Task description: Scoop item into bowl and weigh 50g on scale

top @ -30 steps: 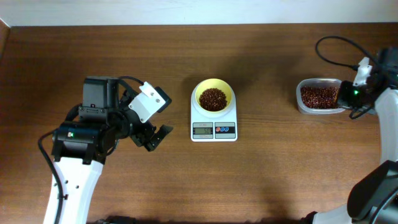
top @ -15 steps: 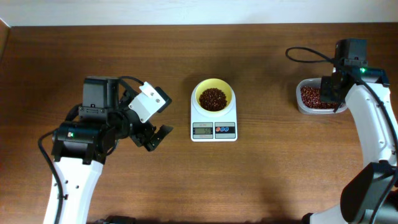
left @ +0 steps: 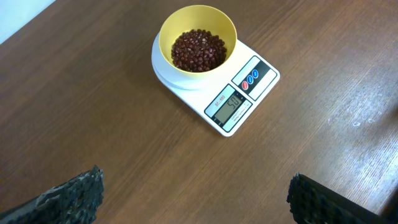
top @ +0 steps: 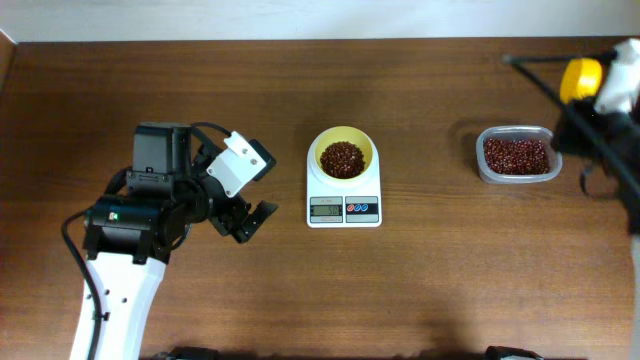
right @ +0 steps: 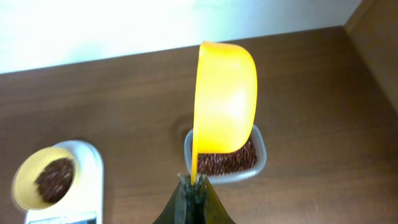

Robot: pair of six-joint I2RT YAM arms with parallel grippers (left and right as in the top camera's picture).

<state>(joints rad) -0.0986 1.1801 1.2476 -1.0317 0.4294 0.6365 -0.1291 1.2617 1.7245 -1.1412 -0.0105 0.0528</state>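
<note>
Sitting centred on the bench (top: 450, 290), your bowl (left: 199, 17) of beans (left: 198, 50) rested on the scale (left: 245, 93) for weighing; right jaws clamped the yellow scoop (right: 224, 99), lifted clear near the right-hand tub (top: 481, 165); left jaws stood apart, idle.

Clear plastic tub (top: 517, 130) and yellow scoop (top: 581, 79) at the right end of a dark wooden table (top: 450, 290).

The table is brown with a fine grain running across it, and a white wall (top: 300, 18) borders its far edge. The tub, a rounded rectangle, sits flat near the right edge. The scoop is raised above the table and blurred from overhead, just past the tub's far right corner. In the right wrist view it stands on edge (right: 225, 99), smooth rounded back to the camera, handle pointing down, covering part of the tub (right: 262, 152).
</note>
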